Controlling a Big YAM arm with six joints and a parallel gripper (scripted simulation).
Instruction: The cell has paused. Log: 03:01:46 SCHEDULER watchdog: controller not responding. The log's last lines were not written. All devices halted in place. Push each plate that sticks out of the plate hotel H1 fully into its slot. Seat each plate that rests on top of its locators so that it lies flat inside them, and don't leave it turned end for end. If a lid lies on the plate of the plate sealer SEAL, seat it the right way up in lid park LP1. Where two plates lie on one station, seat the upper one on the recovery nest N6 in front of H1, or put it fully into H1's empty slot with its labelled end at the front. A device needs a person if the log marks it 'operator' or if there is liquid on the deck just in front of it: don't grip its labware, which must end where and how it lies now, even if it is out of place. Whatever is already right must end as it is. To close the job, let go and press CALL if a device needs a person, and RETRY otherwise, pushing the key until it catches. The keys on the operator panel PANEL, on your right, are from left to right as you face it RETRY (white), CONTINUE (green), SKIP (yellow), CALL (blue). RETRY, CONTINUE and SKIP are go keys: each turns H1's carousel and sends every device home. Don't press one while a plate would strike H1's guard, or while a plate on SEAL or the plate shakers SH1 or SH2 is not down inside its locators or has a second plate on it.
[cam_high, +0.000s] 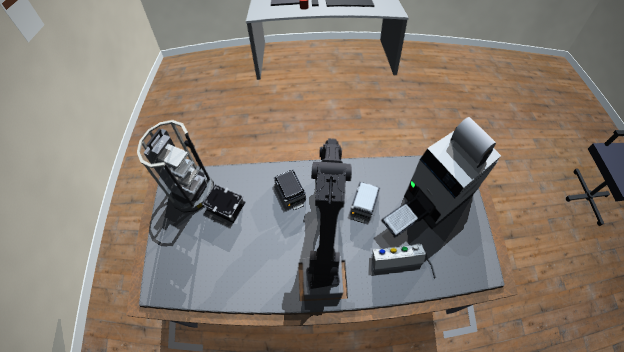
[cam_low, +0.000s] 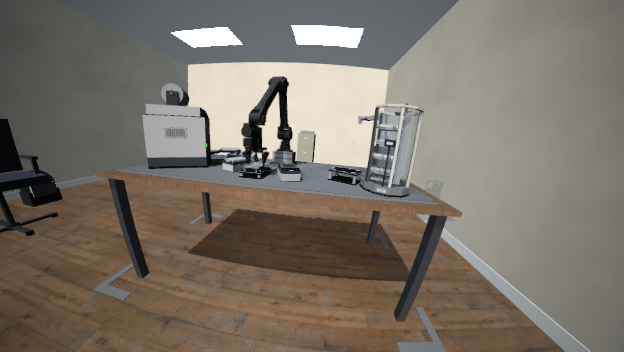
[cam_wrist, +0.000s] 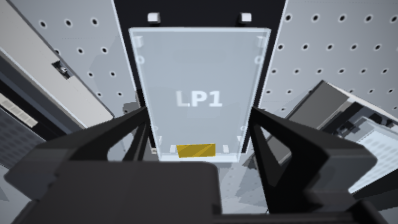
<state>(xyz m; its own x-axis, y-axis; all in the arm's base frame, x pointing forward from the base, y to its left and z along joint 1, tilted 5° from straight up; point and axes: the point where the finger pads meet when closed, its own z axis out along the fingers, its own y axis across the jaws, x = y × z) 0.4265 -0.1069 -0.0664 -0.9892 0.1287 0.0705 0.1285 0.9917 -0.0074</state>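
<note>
My gripper (cam_wrist: 199, 112) (cam_low: 257, 162) is shut on the clear lid (cam_wrist: 200, 65), its fingers at the long sides. The lid is over lid park LP1 (cam_wrist: 200, 10) (cam_low: 254, 175), lined up with it; locators and lettering show through. Its exact height is unclear. The arm hides LP1 in the top view. Sealer SEAL (cam_high: 452, 172) (cam_low: 175, 139) shows a green light; its plate (cam_high: 400, 219) is out front. A dark-topped plate (cam_high: 289, 184) is on the left shaker, a pale plate (cam_high: 365, 197) on the right one. Hotel H1 (cam_low: 395, 150) holds several plates.
Recovery nest N6 (cam_high: 223, 204) (cam_low: 345, 175) is in front of H1. Panel PANEL (cam_high: 398, 260) is at the right front, below SEAL. A pale patch (cam_high: 297, 205) shows by the left shaker's front; its nature is unclear. The two shakers flank the arm.
</note>
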